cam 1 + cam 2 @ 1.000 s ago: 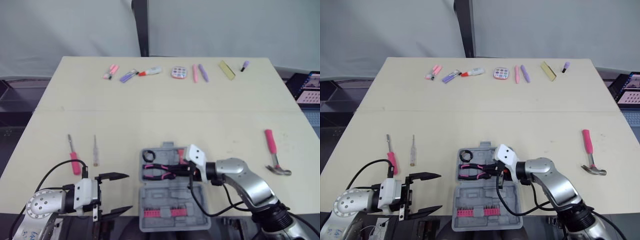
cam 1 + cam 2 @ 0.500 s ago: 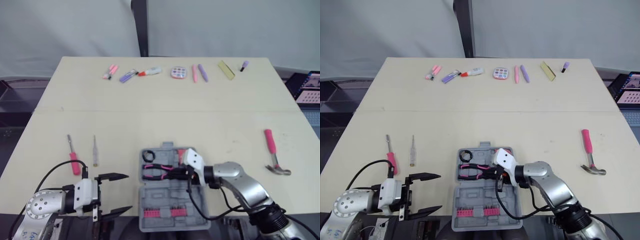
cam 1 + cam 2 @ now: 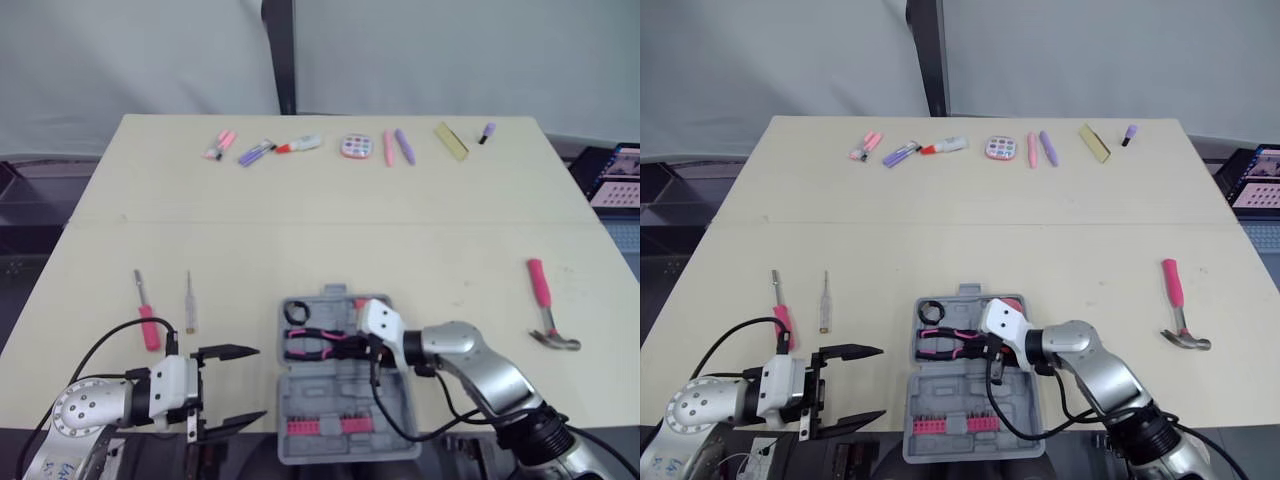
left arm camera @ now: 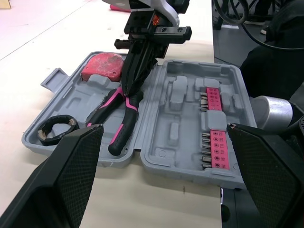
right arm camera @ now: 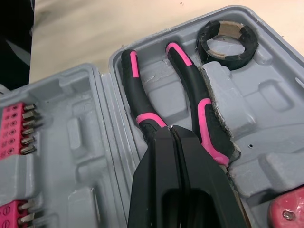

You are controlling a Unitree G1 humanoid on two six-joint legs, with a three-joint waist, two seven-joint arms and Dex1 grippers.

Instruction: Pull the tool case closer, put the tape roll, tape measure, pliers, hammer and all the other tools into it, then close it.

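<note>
My right gripper [image 5: 172, 129], pressed together, bears on the pliers [image 5: 148, 122] beneath it, probably seating them in the tool case [image 5: 66, 90]; left gripper [image 3: 258, 384] spread.

Row along top of frame on the beige table [image 3: 320, 230]: pink clips [image 3: 221, 144], purple marker [image 3: 256, 152], white marker with red cap [image 3: 300, 145], round colour palette [image 3: 356, 146], pink stick [image 3: 388, 147], purple stick [image 3: 405, 145], yellow bar [image 3: 452, 140], small purple cap item [image 3: 487, 131]. Screen [image 3: 622, 170] at right edge.
</note>
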